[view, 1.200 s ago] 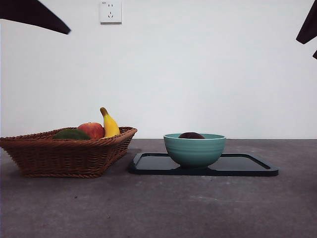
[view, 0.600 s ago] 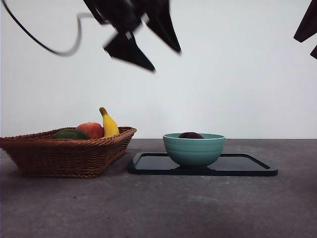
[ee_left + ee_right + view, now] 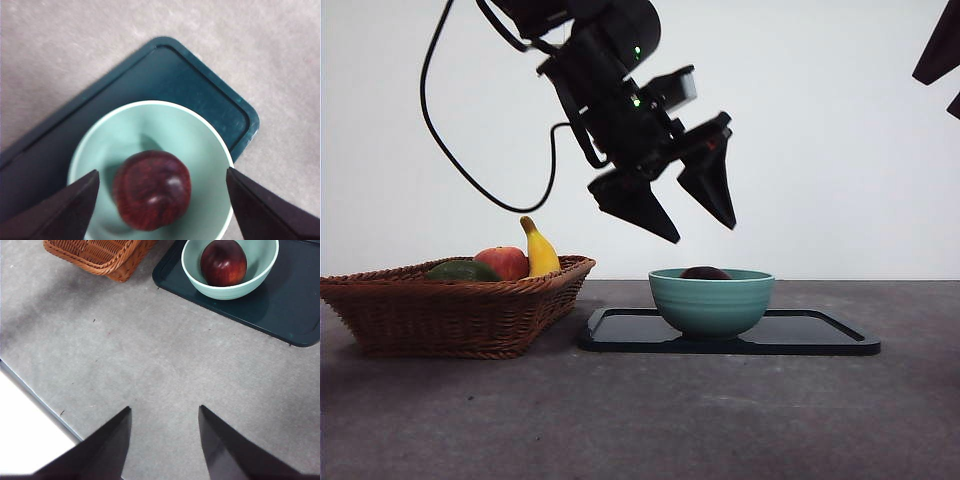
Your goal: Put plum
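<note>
the plum (image 3: 152,190) lies inside the pale green bowl (image 3: 200,130), on the bowl's floor, dark maroon and glossy; in the front view only its top (image 3: 706,272) shows above the rim. the bowl (image 3: 712,300) stands on a dark tray (image 3: 820,338), toward the tray's end nearest the basket, and the tray lies flat on the grey table (image 3: 640,420).

the left gripper (image 3: 705,230) hangs just above the bowl, tilted, its two black jaws spread wide apart and holding nothing. in its wrist view the jaws stand to either side of the bowl's rim with the plum between them, not touching it.

beside the tray, apart from it, sits a brown wicker basket (image 3: 450,310). in it are a red-yellow apple (image 3: 504,262), a banana (image 3: 540,250) standing up on end, and a dark green fruit (image 3: 464,270).

the right gripper (image 3: 164,412) waits well away over bare table, its jaws parted and empty; its wrist view looks across to the plum (image 3: 223,262) in the bowl (image 3: 192,267) and a corner of the basket (image 3: 100,255). in the front view it is only a black tip at the upper corner.
</note>
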`<state>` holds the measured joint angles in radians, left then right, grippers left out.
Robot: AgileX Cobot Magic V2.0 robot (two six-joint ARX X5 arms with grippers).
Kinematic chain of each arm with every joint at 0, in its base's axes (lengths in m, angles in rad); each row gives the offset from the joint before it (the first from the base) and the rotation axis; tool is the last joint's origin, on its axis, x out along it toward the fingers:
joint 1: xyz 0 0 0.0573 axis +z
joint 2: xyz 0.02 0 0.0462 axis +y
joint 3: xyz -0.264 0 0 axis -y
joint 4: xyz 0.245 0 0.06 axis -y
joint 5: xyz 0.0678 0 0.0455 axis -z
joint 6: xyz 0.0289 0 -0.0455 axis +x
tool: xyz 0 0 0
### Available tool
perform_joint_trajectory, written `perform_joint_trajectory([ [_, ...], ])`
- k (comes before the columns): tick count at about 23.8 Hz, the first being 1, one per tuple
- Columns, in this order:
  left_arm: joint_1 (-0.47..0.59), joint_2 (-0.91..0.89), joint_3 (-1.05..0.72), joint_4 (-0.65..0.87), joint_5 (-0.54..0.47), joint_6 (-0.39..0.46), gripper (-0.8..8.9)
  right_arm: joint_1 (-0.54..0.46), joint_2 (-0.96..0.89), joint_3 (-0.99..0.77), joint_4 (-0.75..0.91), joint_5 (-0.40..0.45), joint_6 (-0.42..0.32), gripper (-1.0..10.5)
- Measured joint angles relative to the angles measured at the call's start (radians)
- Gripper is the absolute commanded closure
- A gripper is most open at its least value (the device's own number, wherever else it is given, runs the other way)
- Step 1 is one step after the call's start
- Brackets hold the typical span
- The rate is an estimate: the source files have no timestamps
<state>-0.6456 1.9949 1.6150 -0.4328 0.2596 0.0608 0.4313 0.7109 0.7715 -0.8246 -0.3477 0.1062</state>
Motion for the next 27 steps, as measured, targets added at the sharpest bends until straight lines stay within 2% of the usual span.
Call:
perform_joint_trajectory([
  [4, -0.017, 0.042, 0.001, 0.003, -0.050, 0.005, 4.07, 0.000, 0.000, 0.000, 0.000, 0.000, 0.003, 7.3],
  [27, -0.034, 0.083, 0.002, 0.022, -0.055, 0.027, 4.08, 0.000, 0.000, 0.000, 0.004, 0.000, 0.004, 7.3],
])
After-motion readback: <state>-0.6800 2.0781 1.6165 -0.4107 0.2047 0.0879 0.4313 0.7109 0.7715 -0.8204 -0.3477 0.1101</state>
